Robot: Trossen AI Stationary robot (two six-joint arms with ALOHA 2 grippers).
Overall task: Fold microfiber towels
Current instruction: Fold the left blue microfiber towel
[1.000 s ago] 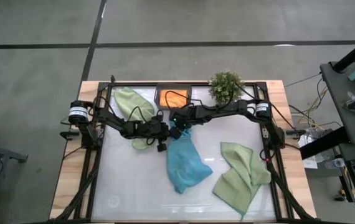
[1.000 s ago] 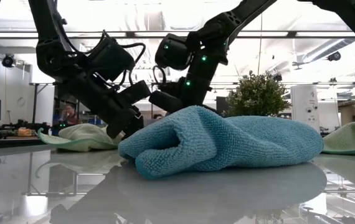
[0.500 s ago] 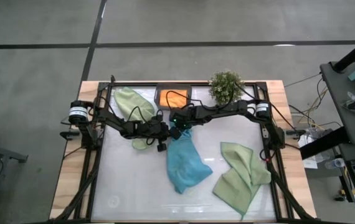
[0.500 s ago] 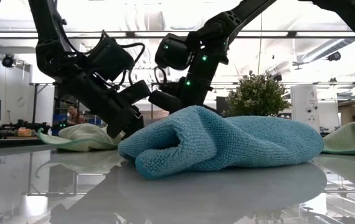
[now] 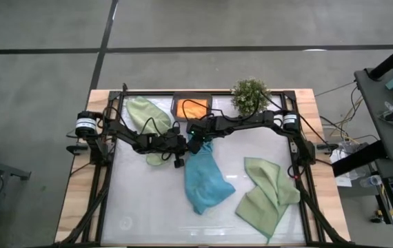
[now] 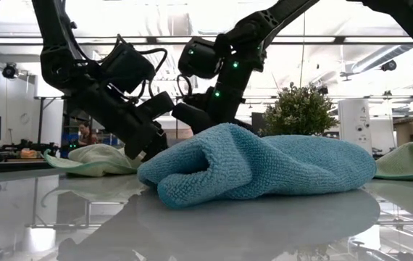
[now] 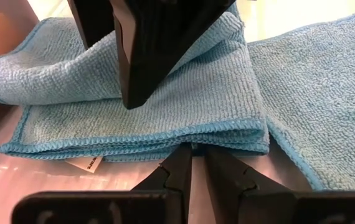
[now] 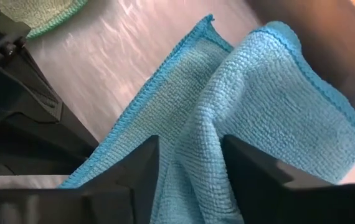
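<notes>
Meeting at the far end of the teal towel, both grippers are right on it near the tray.

The teal towel (image 5: 204,178) lies crumpled with its long axis running from the dark tray (image 5: 192,108), which holds the orange towel (image 5: 193,109), down toward the front of the table, so the end by the tray is the one that matters. The right gripper (image 8: 190,165) has its fingers parted with a bunched fold of teal cloth sitting between them, not squeezed yet as far as I can tell. The left gripper (image 7: 198,163) comes in just beside it, fingers nearly together, tips pinching the folded hem. I'd say the left one already has its pinch. Sage green towels (image 5: 265,193) lie well apart.
</notes>
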